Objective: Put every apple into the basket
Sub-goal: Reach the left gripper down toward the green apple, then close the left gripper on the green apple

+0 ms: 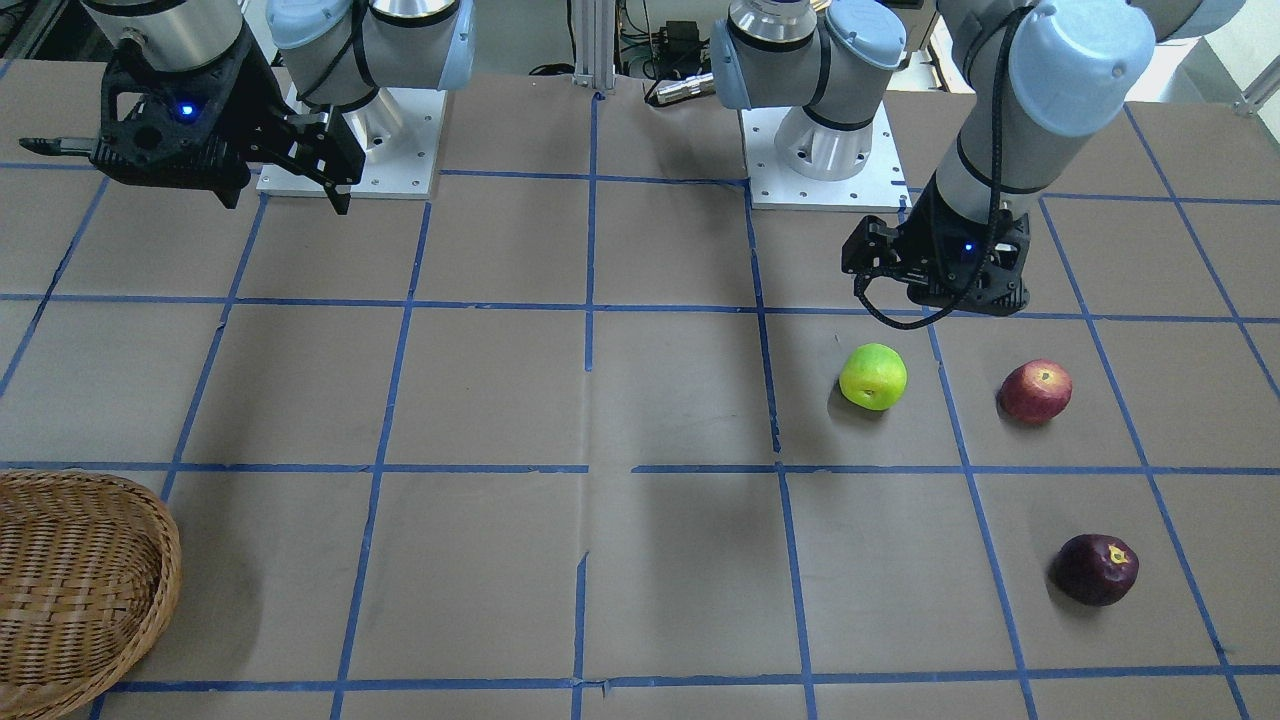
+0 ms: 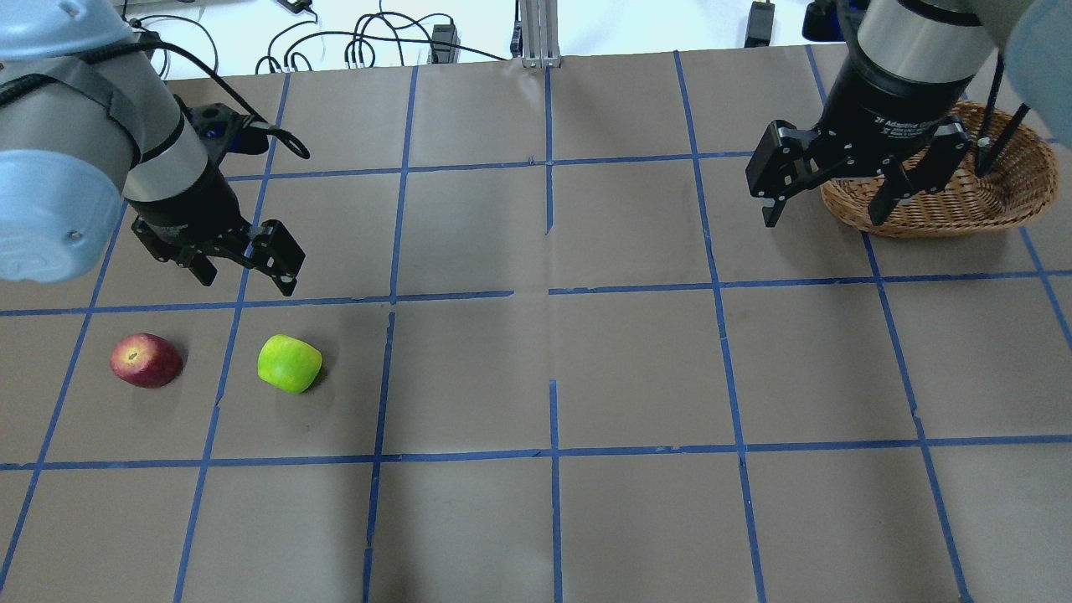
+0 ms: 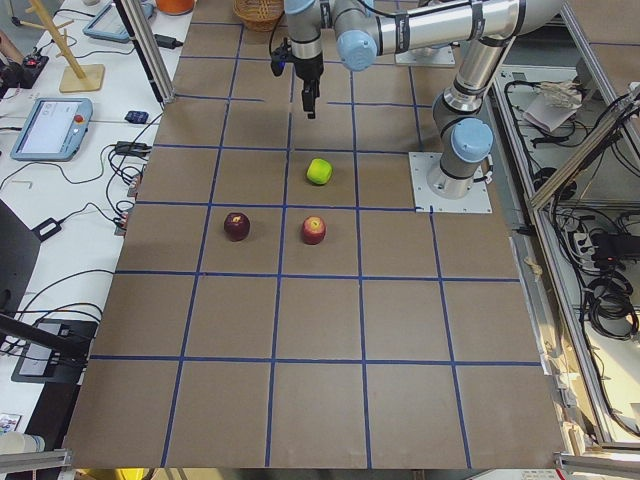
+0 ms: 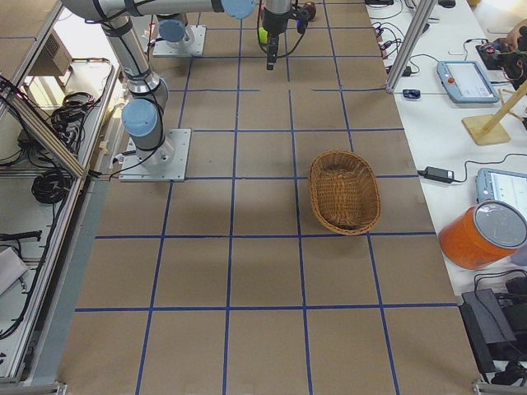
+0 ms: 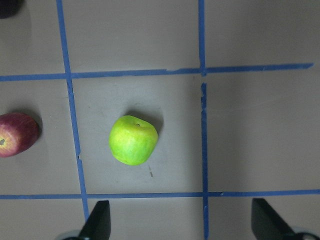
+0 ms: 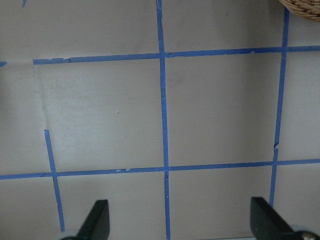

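Note:
A yellow-green apple, a red apple and a dark maroon apple lie apart on the brown table. The left arm hides the maroon apple in the overhead view. My left gripper is open and empty, hovering just on the robot's side of the green apple, which shows in the left wrist view. The wicker basket is empty, on the table's other side. My right gripper is open and empty, high beside the basket.
Blue tape lines form a grid on the table. The arm bases stand at the robot's edge. A basket rim shows at the corner of the right wrist view. Cables, tablets and an orange tub lie off the table.

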Robot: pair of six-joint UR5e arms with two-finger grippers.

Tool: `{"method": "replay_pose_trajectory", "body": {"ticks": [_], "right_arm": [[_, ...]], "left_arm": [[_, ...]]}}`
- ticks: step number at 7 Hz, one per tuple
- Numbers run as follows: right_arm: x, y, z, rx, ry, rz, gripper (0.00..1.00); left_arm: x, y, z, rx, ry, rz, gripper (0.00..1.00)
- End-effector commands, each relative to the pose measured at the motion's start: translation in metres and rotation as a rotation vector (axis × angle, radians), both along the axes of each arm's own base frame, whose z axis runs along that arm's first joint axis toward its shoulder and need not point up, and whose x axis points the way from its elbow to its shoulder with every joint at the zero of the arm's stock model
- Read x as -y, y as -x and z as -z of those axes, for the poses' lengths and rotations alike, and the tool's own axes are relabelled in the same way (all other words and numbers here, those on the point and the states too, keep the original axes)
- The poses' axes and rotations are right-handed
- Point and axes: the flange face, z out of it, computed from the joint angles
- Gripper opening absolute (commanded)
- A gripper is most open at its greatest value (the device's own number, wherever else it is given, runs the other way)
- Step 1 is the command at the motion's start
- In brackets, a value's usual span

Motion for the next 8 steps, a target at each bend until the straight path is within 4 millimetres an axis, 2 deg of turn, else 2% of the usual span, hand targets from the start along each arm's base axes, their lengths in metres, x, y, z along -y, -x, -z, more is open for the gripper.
{"method": "replay_pose_trajectory", "body": {"ticks": [1,3,4,6,7,8], "right_arm": [[0.0,0.0,0.0,-0.002,-0.001,0.0,1.0],[0.0,0.001,0.0,-0.008,-0.001,0.0,1.0],[0.001,0.0,0.0,-0.007,0.0,0.001,1.0],[0.001,0.001,0.0,-0.011,0.0,0.004,1.0],[0.001,0.001,0.001,-0.013,0.002,0.004,1.0],[0.001,0.001,0.0,-0.013,0.003,0.008,1.0]], "left_arm": [[-0.01,-0.025,0.082,-0.006,0.056,0.181,1.0],[-0.029,-0.028,0.15,0.045,0.042,0.216,1.0],[-0.034,-0.029,0.17,0.071,0.03,0.226,1.0],[-0.032,-0.029,0.195,0.055,0.012,0.214,1.0],[-0.026,-0.03,0.195,0.058,0.022,0.21,0.77],[-0.018,-0.031,0.188,0.06,0.041,0.192,0.49]]}}
